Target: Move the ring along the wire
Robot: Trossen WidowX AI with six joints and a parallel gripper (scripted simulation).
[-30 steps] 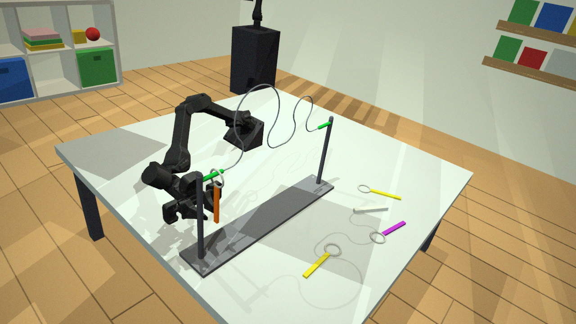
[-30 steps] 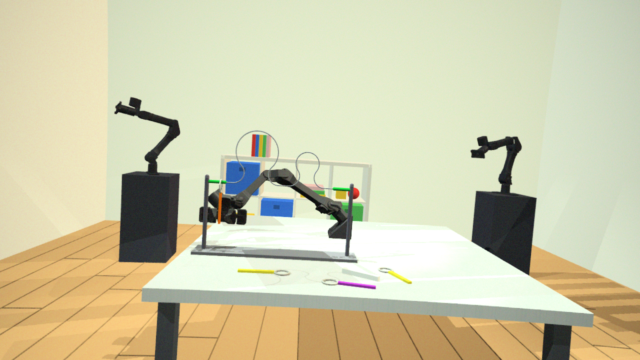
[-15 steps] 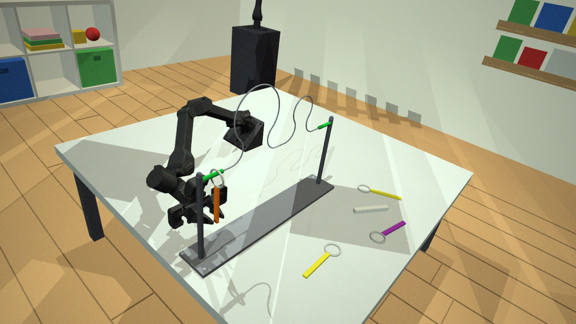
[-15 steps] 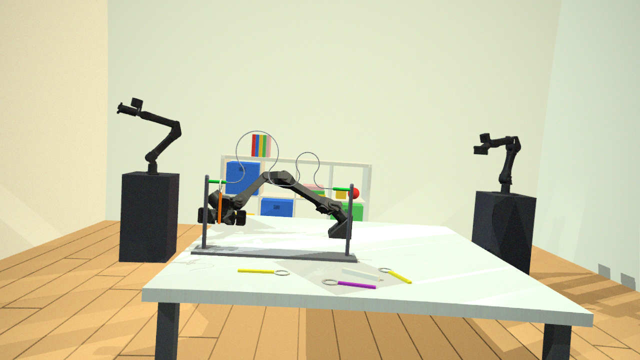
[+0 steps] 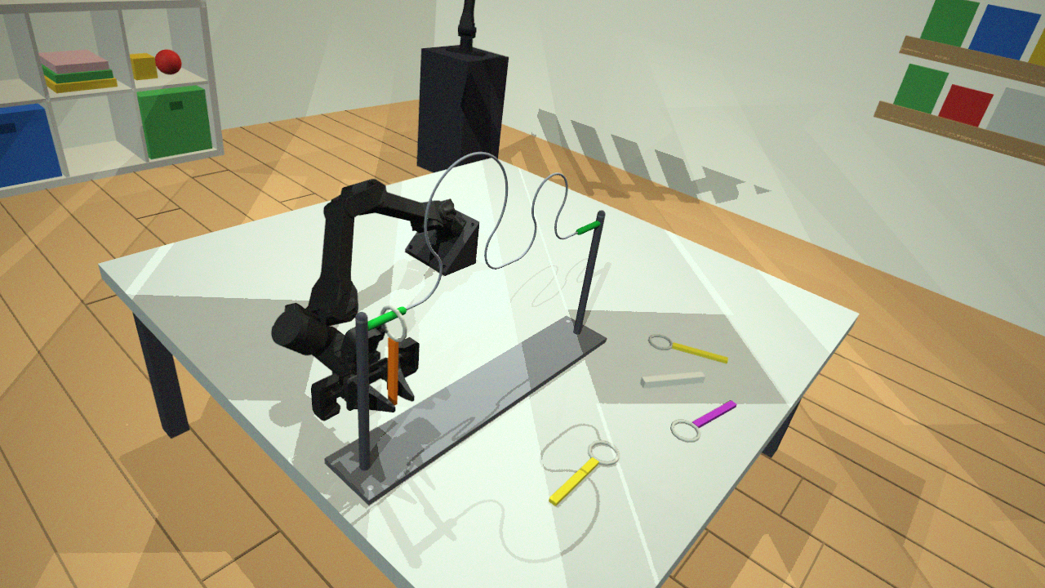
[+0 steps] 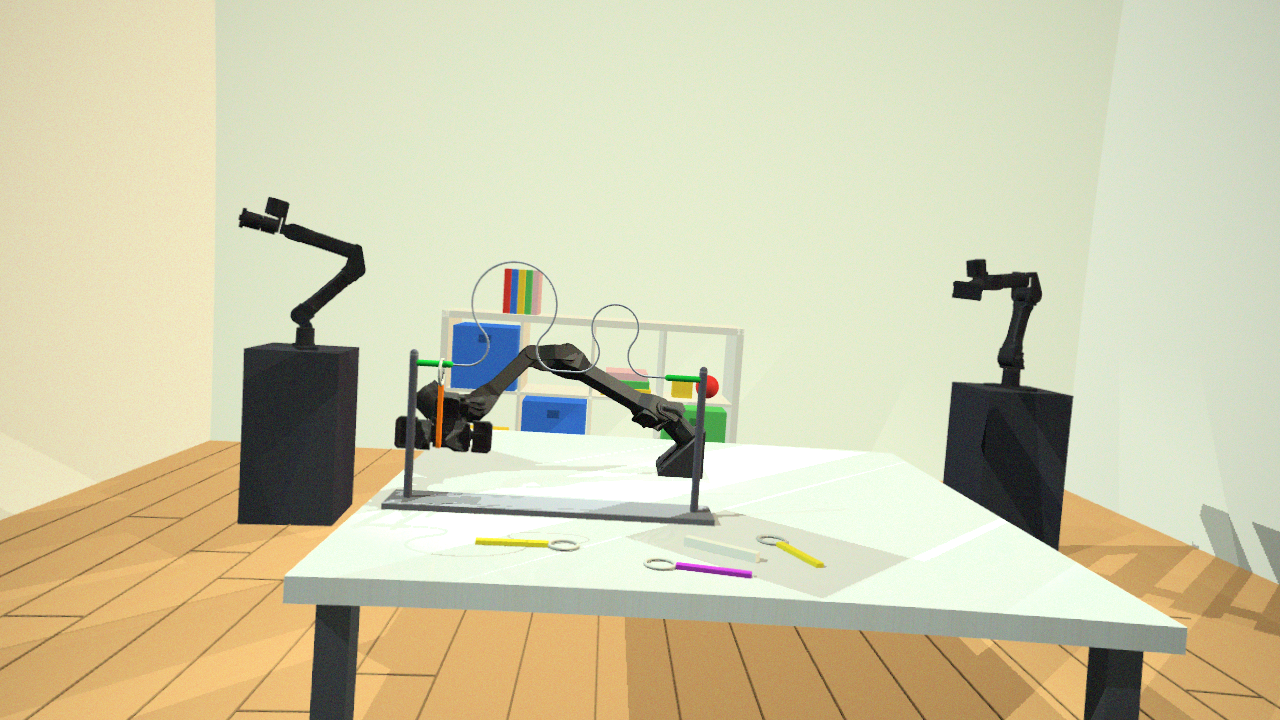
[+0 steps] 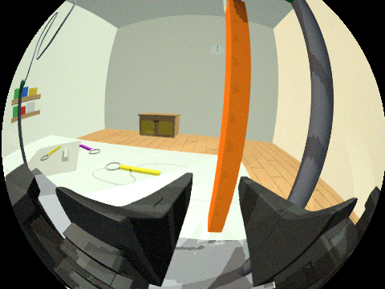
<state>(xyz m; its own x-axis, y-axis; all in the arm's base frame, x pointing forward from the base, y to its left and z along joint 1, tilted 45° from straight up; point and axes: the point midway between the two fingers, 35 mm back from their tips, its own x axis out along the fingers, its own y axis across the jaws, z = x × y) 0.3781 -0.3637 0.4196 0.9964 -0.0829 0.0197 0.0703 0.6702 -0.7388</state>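
The pale ring (image 5: pixel 403 329) (image 6: pixel 441 370) hangs around the green part (image 5: pixel 374 322) (image 6: pixel 427 363) beside the near post (image 5: pixel 362 394) (image 6: pixel 410 429) (image 7: pixel 322 88). Its orange handle (image 5: pixel 393 369) (image 6: pixel 439 416) (image 7: pixel 237 88) points down. My gripper (image 5: pixel 403 403) (image 7: pixel 216 180) is partly open, with the handle's lower end between its fingertips. The wrist view shows a gap on each side, narrower at the right finger. The grey wire (image 5: pixel 505 189) (image 6: pixel 556 308) curves to the other green part (image 5: pixel 588 228) (image 6: pixel 682 377). The ring is almost wholly out of the wrist view.
The near post stands just beyond my right finger in the wrist view. The other post (image 5: pixel 590 278) (image 6: pixel 699 438) rises from the same base plate (image 5: pixel 511 372). Two yellow-handled rings (image 5: pixel 573 483) (image 5: pixel 699 352), a purple-handled ring (image 5: pixel 714 414) and a pale bar (image 5: pixel 672 378) lie on the table.
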